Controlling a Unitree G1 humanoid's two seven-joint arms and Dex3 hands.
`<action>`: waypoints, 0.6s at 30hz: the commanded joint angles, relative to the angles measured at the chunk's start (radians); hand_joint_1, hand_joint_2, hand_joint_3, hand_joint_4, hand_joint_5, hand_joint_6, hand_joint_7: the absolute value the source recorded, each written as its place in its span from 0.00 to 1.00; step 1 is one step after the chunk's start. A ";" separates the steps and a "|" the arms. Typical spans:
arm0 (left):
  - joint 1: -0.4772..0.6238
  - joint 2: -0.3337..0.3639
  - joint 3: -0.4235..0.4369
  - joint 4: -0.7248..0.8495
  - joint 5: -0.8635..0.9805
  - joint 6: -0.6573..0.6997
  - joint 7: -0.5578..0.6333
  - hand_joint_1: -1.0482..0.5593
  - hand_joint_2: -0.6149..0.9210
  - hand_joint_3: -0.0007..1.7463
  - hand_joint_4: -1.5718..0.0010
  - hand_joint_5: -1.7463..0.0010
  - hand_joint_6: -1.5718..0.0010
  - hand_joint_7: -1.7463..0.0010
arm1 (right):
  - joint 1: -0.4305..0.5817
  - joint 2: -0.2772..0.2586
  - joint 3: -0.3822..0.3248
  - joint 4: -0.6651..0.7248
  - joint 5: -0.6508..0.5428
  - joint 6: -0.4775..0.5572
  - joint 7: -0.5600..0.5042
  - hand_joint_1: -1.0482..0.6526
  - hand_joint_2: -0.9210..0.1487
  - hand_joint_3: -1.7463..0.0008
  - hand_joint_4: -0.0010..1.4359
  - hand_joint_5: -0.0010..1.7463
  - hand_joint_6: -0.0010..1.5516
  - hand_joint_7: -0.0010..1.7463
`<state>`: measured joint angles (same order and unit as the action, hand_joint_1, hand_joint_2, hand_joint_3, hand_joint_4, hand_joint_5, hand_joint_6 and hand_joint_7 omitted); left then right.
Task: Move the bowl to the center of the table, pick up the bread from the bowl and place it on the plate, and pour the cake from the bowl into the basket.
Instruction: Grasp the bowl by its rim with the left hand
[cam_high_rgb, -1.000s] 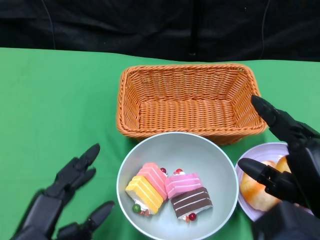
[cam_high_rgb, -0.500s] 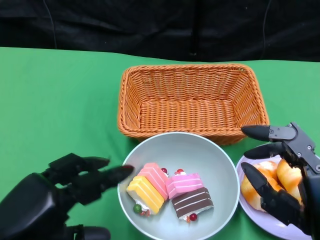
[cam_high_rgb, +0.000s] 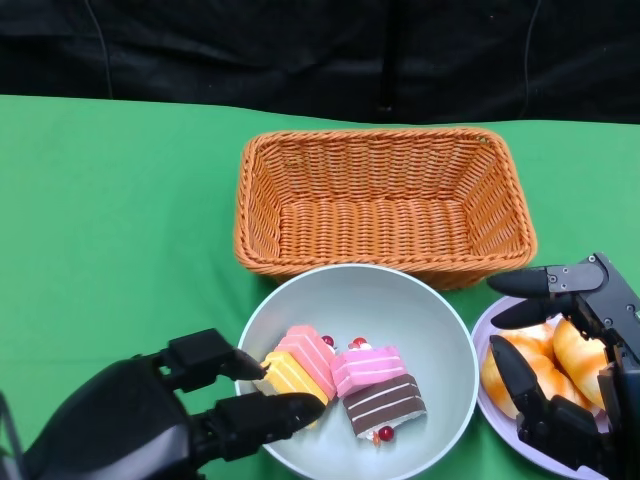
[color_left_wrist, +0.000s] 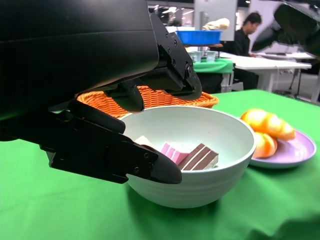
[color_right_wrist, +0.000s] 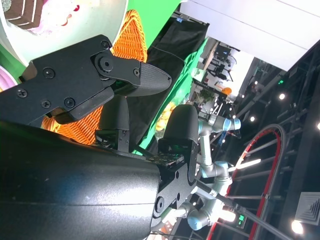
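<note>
the left hand (cam_high_rgb: 150, 425) reaches its spread fingers over the near rim of the bowl (cam_high_rgb: 445, 330), holding nothing; the right hand (cam_high_rgb: 585, 375) hovers open above the bread (cam_high_rgb: 500, 370) on the plate (cam_high_rgb: 487, 318).

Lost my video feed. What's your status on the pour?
Left hand open at pale green bowl rim, no grip. Right hand open above bread on lilac plate. Cake slices in bowl; orange wicker basket unobstructed.

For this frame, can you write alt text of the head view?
A pale bowl of layered cake slices sits before an empty wicker basket on green cloth, the left hand at its rim. The right hand hovers over bread on a plate.
</note>
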<state>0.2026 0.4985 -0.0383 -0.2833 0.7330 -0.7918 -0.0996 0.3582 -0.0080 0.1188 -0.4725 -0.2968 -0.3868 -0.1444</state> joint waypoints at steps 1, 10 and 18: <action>-0.035 0.006 -0.042 0.042 0.094 -0.007 0.041 0.37 0.96 0.00 0.87 0.40 0.59 0.95 | 0.003 0.001 -0.013 -0.014 -0.006 -0.014 -0.008 0.46 0.25 0.55 0.31 0.79 0.16 0.72; -0.135 -0.006 -0.183 0.174 0.326 0.014 0.204 0.42 0.96 0.00 0.82 0.35 0.54 0.92 | 0.002 0.005 -0.014 -0.021 -0.005 -0.009 -0.002 0.47 0.25 0.55 0.31 0.79 0.17 0.71; -0.213 0.018 -0.301 0.264 0.438 0.078 0.295 0.42 0.99 0.01 0.80 0.32 0.54 0.91 | -0.006 0.012 -0.011 -0.017 -0.016 -0.011 -0.004 0.47 0.25 0.56 0.30 0.79 0.16 0.72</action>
<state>0.0112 0.4944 -0.3210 -0.0457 1.1488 -0.7200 0.1628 0.3581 0.0032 0.1152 -0.4827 -0.3140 -0.3936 -0.1446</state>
